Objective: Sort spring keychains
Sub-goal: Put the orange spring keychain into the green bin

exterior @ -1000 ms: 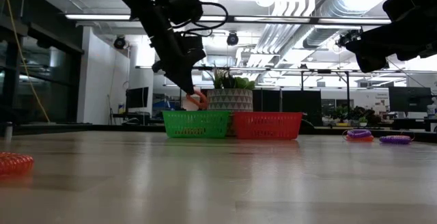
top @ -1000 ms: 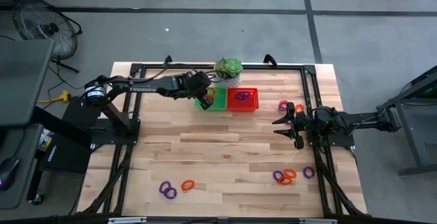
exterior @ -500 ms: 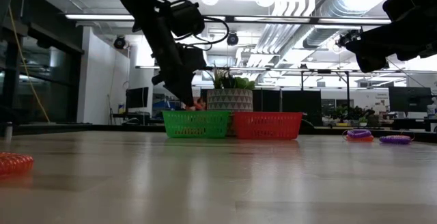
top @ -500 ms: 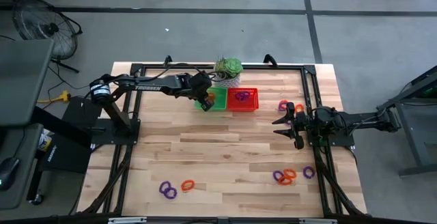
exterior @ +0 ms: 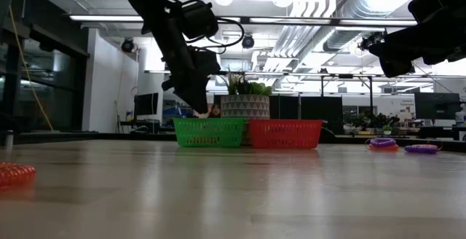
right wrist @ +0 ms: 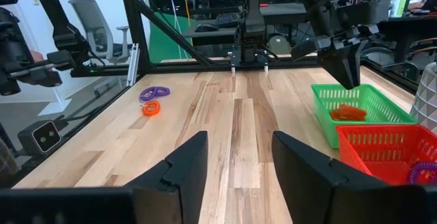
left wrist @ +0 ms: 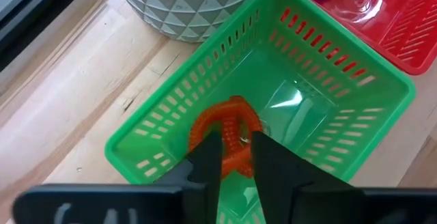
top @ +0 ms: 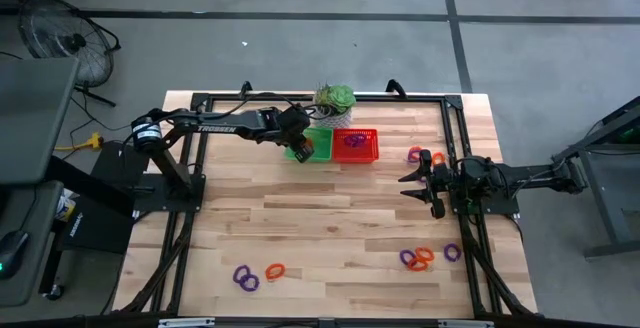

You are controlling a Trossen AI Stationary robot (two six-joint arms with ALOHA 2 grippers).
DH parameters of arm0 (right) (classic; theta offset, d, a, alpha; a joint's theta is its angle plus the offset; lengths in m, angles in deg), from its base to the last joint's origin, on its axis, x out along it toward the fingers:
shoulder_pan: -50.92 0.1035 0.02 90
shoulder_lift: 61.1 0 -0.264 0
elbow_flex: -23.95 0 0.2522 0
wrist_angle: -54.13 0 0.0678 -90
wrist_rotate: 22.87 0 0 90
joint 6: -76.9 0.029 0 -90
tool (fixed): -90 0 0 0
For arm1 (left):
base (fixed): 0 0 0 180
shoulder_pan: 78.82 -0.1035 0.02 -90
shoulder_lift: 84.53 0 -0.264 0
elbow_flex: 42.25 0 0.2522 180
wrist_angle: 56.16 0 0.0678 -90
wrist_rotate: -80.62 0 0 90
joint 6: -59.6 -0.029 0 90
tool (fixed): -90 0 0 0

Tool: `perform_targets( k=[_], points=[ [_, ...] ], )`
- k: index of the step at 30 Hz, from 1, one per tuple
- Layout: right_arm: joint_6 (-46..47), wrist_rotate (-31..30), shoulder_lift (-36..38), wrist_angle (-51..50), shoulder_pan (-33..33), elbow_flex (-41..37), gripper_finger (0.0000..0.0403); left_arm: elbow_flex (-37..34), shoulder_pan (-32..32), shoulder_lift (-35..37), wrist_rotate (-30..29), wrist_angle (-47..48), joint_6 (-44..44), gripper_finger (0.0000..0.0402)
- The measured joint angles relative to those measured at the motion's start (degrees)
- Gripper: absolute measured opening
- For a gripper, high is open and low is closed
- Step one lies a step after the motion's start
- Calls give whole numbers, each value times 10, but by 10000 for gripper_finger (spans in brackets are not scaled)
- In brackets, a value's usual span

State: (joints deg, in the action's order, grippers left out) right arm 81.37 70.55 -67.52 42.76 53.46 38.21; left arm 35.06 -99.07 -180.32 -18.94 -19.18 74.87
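Over green mesh basket [left wrist: 171, 132]: orange coiled plastic keychain [left wrist: 225, 132] drop.
We see left gripper [left wrist: 232, 157] fingers parting, right gripper [right wrist: 235, 159] spread empty; next, withdraw.

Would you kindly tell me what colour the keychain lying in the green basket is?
Orange: the spring keychain shows best in the left wrist view.

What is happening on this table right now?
The left gripper is over the green basket, its fingers parted, with an orange spring keychain in the basket below it. The red basket holds a purple keychain. The right gripper waits open at the table's right side. More keychains lie loose.
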Motion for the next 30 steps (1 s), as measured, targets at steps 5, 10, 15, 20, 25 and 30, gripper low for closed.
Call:
perform_targets(
  k=[5,10,15,20,25,30],
  points=[
    [0,0,0,0,0,0,162,0,0,0,0,0,0,118],
    [0,0,0,0,0,0,159,0,5,0,13,1,0,136],
    [0,0,0,0,0,0,156,1,15,15,19,18,0,137],
    [0,0,0,0,0,0,161,2,28,51,13,54,0,96],
    [0,0,0,0,0,0,162,1,45,94,11,109,0,23],
    [0,0,0,0,0,0,157,1,78,132,11,164,-4,11]
  ],
)
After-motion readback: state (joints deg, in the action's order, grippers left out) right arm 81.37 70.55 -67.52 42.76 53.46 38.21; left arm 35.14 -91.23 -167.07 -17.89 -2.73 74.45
